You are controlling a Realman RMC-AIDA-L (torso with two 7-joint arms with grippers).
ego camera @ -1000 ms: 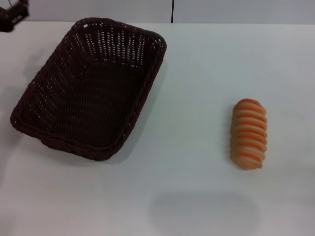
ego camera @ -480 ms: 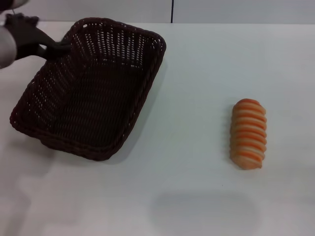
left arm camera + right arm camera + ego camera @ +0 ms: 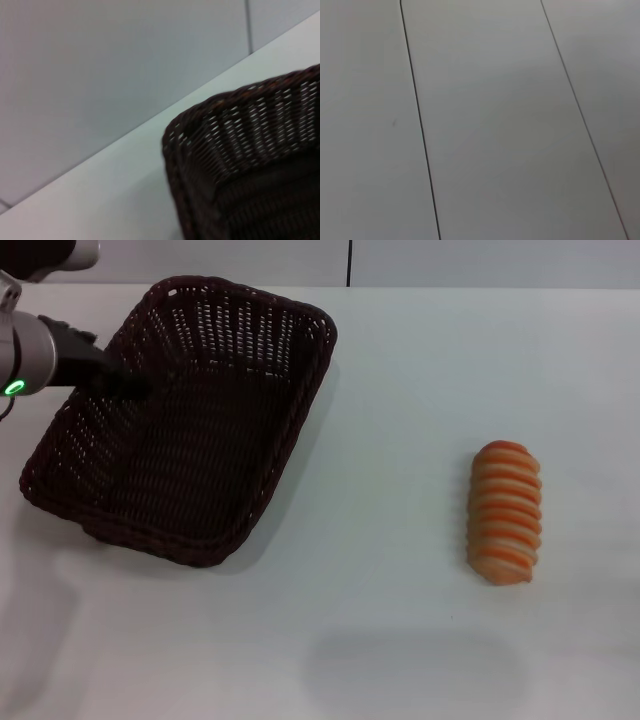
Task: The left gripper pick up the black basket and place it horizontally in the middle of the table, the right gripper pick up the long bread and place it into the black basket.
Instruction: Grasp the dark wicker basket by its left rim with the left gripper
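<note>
The black basket [image 3: 190, 430] lies at an angle on the left part of the white table [image 3: 400, 370], its opening up and nothing inside. My left gripper [image 3: 135, 385], on the wrist with the green light, reaches in from the left edge over the basket's far left rim. The left wrist view shows one basket corner [image 3: 250, 150] close up. The long bread [image 3: 506, 512], striped orange and cream, lies on the table at the right, well apart from the basket. My right gripper is out of view.
A grey wall with a dark seam [image 3: 350, 262] runs behind the table's far edge. The right wrist view shows only grey panels with thin seams [image 3: 420, 125].
My left arm has come in from the far left corner and moved right, its gripper now over the basket's left rim. The basket and bread have stayed put.
</note>
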